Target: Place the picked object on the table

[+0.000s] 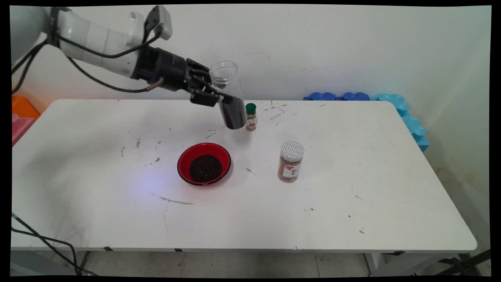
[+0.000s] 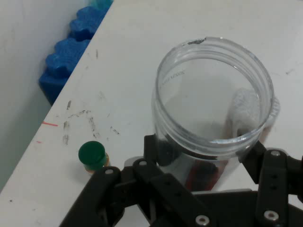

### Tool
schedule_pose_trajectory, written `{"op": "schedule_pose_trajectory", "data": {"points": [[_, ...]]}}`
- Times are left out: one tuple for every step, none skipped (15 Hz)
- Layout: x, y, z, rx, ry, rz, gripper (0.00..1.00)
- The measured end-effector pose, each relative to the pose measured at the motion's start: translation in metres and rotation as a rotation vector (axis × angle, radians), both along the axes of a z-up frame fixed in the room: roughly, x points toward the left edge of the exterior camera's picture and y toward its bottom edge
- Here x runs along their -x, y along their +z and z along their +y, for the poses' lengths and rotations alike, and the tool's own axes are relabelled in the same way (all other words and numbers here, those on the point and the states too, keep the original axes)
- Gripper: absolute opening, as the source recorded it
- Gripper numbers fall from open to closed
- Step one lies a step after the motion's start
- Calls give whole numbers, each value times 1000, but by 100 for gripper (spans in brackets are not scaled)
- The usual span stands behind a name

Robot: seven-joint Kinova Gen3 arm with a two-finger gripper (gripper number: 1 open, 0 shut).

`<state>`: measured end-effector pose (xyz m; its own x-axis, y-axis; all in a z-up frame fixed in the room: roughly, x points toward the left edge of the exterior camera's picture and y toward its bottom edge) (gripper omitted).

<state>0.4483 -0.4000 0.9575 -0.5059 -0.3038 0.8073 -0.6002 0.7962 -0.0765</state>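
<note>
Clear plastic jar (image 1: 229, 96), lidless and open at the top, is being held upright above the worktop (image 1: 352, 211) by the black gripper (image 1: 213, 96), whose fingers are clamped around its body. Its upper part is looking empty; its lower part is showing dark contents. In the hand view the jar (image 2: 213, 99) is right of centre, with the gripper (image 2: 203, 184) closing on it from below. Just beside the jar, a small green-capped spice bottle (image 1: 251, 116) is standing on the worktop. Below it, near the worktop's centre, a red bowl (image 1: 204, 163) is holding a mound of dark granules, which suggests that some of the jar's contents are already lying in the bowl. To the right, a white-lidded jar (image 1: 291, 161) of brown material is standing apart. Blue foam pieces (image 1: 391, 102) are lining the far right edge. How much is remaining inside the held jar is hard to make out, since the gripper is covering part of it.
</note>
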Motion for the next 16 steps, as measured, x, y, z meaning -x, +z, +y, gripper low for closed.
{"op": "schedule_pose_trajectory", "data": {"points": [[3, -3, -5, -10, 18, 3, 0], [4, -6, -8, -16, 26, 4, 0], [7, -10, -11, -25, 37, 4, 0], [9, -14, -15, -34, 46, 2, 0], [11, -20, -18, -46, 54, 0, 0], [13, -24, -20, -52, 58, -1, 0], [15, -29, -22, -60, 65, -1, 0], [17, -35, -25, -70, 73, 0, 0], [18, -41, -27, -79, 80, 0, 0], [19, -47, -28, -87, 86, 0, 0], [20, -53, -30, -95, 91, 0, 0], [21, -58, -31, -103, 97, -1, 0], [21, -63, -32, -109, 101, -1, 0], [22, -69, -33, -116, 105, -2, 0], [22, -74, -34, -123, 109, -3, 0], [23, -78, -35, -127, 112, -3, 0]]}}
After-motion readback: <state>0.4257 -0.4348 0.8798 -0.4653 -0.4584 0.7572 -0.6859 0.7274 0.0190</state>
